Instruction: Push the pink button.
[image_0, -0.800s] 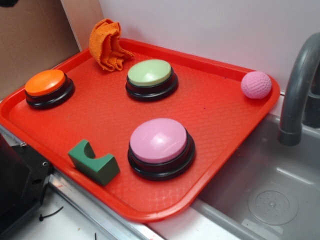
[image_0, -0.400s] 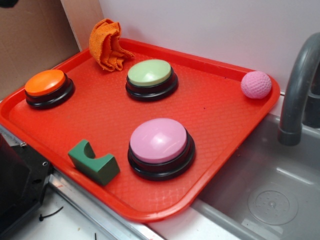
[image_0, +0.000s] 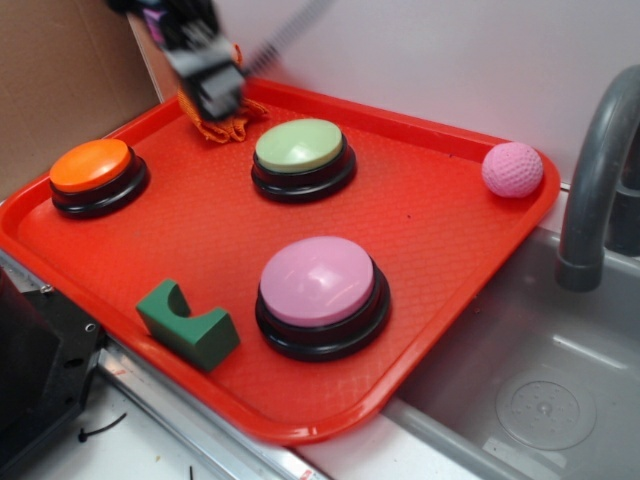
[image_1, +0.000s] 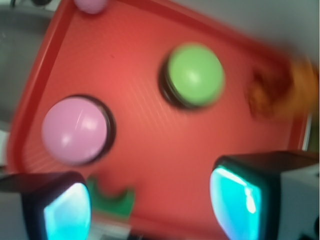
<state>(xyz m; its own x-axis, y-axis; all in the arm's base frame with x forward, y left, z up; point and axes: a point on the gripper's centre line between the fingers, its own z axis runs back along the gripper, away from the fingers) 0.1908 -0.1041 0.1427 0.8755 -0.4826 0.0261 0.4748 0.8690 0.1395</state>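
1. Red tray (image_0: 440, 220) takes up most of the bench next to the grey sink (image_0: 520, 380) and faucet (image_0: 595, 180). Everything relevant sits on the tray.
2. Pink button (image_0: 318, 280), the biggest of three domed buttons on black bases, is at the tray's near edge, well apart from the hand and clear on top. In the wrist view it sits ahead and to the left of the fingers (image_1: 75, 131).
3. Green-topped button (image_0: 300, 146) is ahead of the fingers, off to one side, not between the hand and the pink one. Orange button (image_0: 92, 166) is off to the other side, near the tray's left edge.
4. Hand (image_0: 212, 85) is motion-blurred over the tray's left part, hiding some of the orange cloth (image_0: 225, 125) in the exterior view. Wrist view shows the two fingers (image_1: 67, 212) spread well apart with nothing between them: wide open, empty.
5. Green notched block (image_0: 188, 322) lies just beside the pink button, on its left in the exterior view. Pink dimpled ball (image_0: 513, 168) is in the far right corner, well away.
6. Risks, as I judge them:
   - Straight run to the target passes near the green block; travelling too low could knock it.
   - Spread fingers could straddle the dome or clip the block. Closing first gives one contact point.
   - Off-centre contact on the dome could slide off and shove the base instead of pressing.
   - Same-colour ball is a mis-target risk.
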